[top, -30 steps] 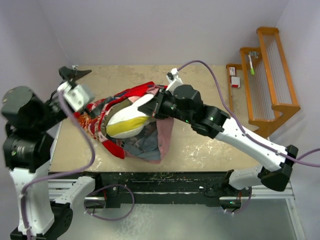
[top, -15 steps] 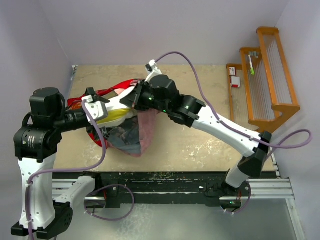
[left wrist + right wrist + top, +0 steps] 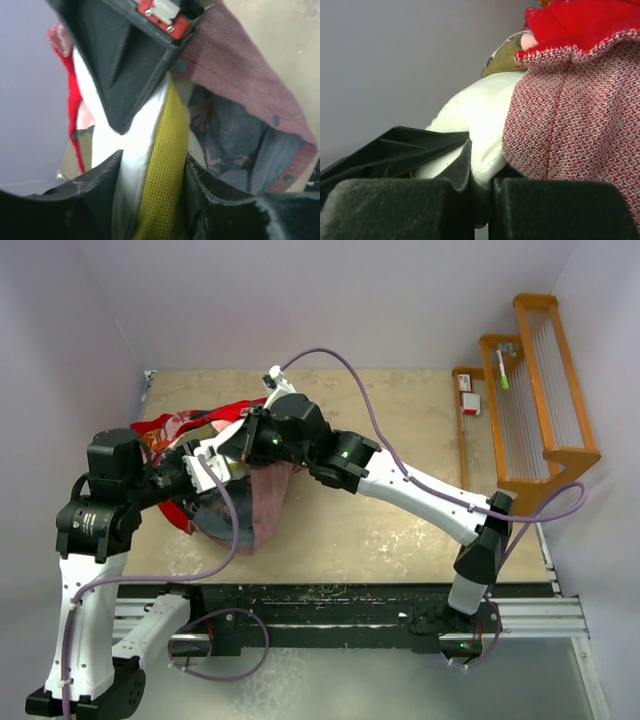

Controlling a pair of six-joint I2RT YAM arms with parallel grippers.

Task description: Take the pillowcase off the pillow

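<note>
Your left gripper (image 3: 152,167) straddles the pillow (image 3: 132,145) at its yellow band; you cannot tell whether it grips. Your right gripper (image 3: 480,182) is pinched tight on the white pillow fabric. The pillow sits partly inside the pillowcase (image 3: 235,75), on the left of the table (image 3: 400,540). From overhead, both arms mostly hide it.

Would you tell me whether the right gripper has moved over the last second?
Yes: the right gripper moved leftward, away from the orange wooden rack.
</note>
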